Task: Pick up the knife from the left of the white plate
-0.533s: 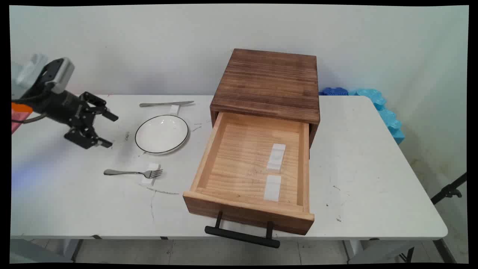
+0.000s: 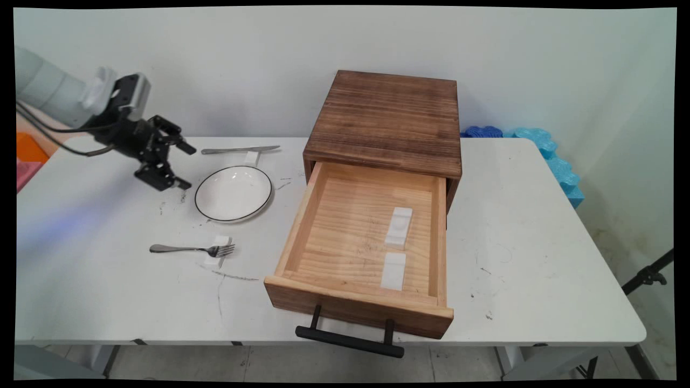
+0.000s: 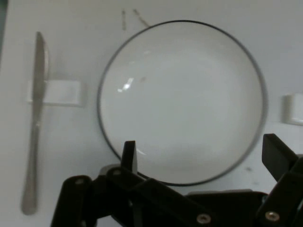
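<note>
The pincer, fingers spread and gripping nothing, is hovering just beside a white plate on the counter.

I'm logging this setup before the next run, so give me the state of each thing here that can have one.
Gripper: open, holding nothing, above the table beside the plate.
Plate: upright, nothing on it.
Drawer: pulled out, two white blocks inside.
Knife: lying flat across a white block, behind the plate.
Fork: lying flat, tines on a white block.
</note>
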Available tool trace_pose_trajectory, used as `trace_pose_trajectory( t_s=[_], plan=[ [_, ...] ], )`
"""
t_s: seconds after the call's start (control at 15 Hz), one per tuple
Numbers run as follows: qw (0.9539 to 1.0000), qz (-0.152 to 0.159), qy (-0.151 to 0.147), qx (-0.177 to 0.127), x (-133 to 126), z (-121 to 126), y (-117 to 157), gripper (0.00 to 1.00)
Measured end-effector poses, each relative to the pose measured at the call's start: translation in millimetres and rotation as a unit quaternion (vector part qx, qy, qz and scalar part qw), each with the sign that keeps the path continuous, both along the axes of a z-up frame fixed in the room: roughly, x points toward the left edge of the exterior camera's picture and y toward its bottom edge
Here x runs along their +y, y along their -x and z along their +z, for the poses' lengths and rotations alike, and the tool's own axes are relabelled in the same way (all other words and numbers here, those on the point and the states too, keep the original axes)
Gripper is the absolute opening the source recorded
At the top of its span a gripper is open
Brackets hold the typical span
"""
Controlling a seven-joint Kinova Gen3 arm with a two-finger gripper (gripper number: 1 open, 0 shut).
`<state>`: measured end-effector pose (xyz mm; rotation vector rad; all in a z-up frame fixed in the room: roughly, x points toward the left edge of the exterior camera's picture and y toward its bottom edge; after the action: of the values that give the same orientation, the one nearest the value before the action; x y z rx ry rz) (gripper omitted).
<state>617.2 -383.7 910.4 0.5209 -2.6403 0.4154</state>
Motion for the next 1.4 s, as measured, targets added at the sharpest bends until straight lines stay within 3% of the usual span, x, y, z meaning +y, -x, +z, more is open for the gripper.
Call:
trace_pose_trajectory(
  t_s=[0.73, 1.4],
  plan=[
    [0.9976, -0.002, 0.022, -0.065, -118.4, -19.5, 9.7, 1.0],
    [0.9942, 0.001, 0.006, -0.107, -191.5, -51.4, -2.6, 1.0]
  ],
)
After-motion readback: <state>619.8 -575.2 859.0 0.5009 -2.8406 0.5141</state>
